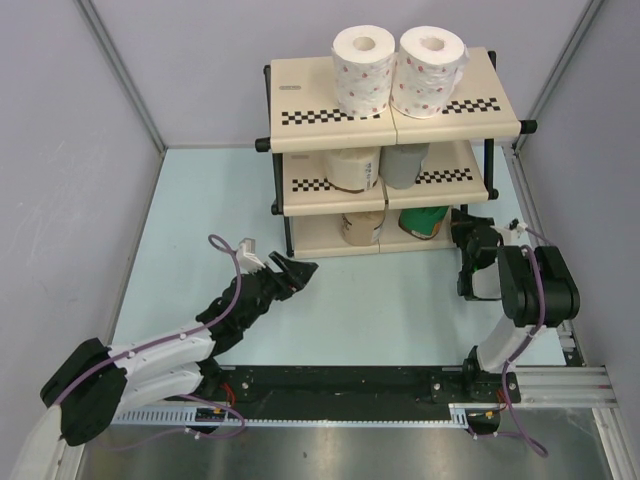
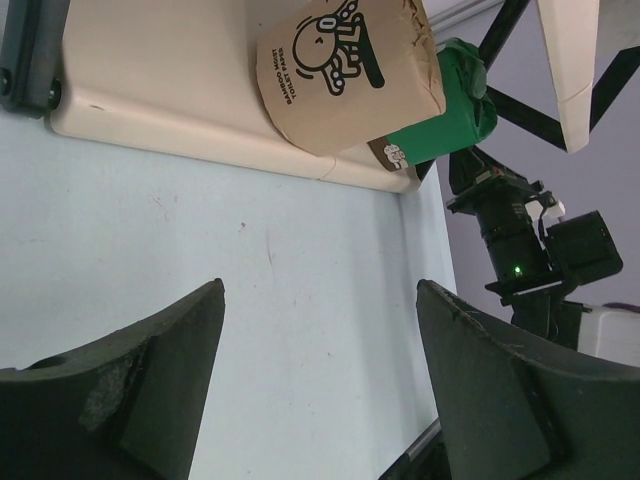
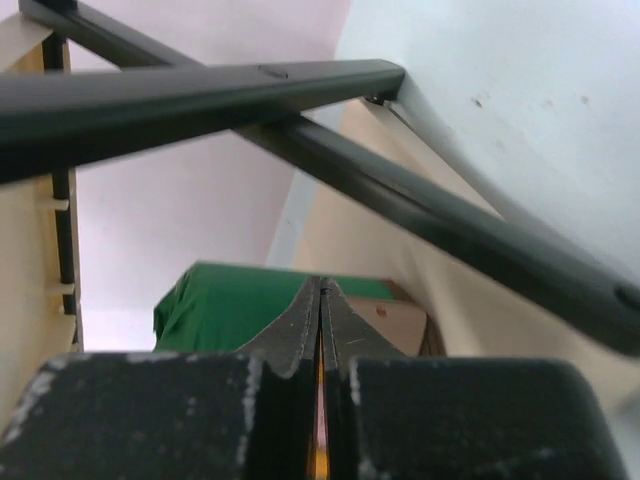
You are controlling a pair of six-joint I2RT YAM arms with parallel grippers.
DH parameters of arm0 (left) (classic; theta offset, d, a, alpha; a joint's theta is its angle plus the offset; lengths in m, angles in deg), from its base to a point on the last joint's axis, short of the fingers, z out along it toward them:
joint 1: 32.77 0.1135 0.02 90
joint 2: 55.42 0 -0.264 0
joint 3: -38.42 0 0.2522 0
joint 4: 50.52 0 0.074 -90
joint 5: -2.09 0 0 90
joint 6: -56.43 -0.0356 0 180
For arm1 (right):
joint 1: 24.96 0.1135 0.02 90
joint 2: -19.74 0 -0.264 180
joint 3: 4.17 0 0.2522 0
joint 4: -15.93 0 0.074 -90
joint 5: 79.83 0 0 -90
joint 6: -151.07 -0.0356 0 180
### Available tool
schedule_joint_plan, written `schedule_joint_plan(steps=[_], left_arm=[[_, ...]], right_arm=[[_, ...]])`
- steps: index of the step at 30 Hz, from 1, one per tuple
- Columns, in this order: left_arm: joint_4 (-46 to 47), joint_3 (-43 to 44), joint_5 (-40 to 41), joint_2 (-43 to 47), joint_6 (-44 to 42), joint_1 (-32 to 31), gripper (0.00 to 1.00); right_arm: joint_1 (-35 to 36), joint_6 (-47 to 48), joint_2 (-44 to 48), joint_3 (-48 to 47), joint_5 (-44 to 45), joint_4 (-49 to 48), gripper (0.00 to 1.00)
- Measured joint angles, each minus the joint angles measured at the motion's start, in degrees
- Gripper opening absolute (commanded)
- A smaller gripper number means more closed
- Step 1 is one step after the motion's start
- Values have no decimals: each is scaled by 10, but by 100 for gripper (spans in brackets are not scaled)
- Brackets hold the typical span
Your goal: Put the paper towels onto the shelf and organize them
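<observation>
The shelf (image 1: 300, 78) stands at the back centre with all six paper towels on it. Two white red-dotted rolls (image 1: 362, 68) (image 1: 430, 70) are on top. The cream roll (image 1: 352, 167) and grey roll (image 1: 404, 164) are on the middle tier. The tan-brown roll (image 1: 362, 227) and green roll (image 1: 424, 221) are on the bottom tier. My left gripper (image 1: 297, 270) is open and empty over the table, in front of the shelf's left side; its wrist view (image 2: 320, 300) shows the tan-brown roll (image 2: 350, 70) and green roll (image 2: 450, 110). My right gripper (image 1: 466, 240) is shut and empty at the shelf's right end, pointing at the green roll (image 3: 220, 300).
The shelf's black cross braces (image 3: 300, 90) run close in front of my right gripper (image 3: 321, 285). Grey walls enclose the light blue table (image 1: 380, 310). A black rail (image 1: 340, 385) runs along the near edge. My right arm (image 2: 530, 250) shows in the left wrist view.
</observation>
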Motion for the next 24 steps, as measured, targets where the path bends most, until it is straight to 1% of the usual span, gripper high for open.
schedule_joint_plan(steps=[5, 12, 24], left_arm=[[-7, 0, 0, 0, -1, 0, 83], [-8, 0, 0, 0, -5, 0, 82], [-19, 0, 1, 10, -5, 0, 82]], right_arm=[[-10, -11, -63, -31, -33, -48, 0], [4, -8, -83, -52, -53, -73, 0], [64, 3, -111, -75, -68, -80, 0]])
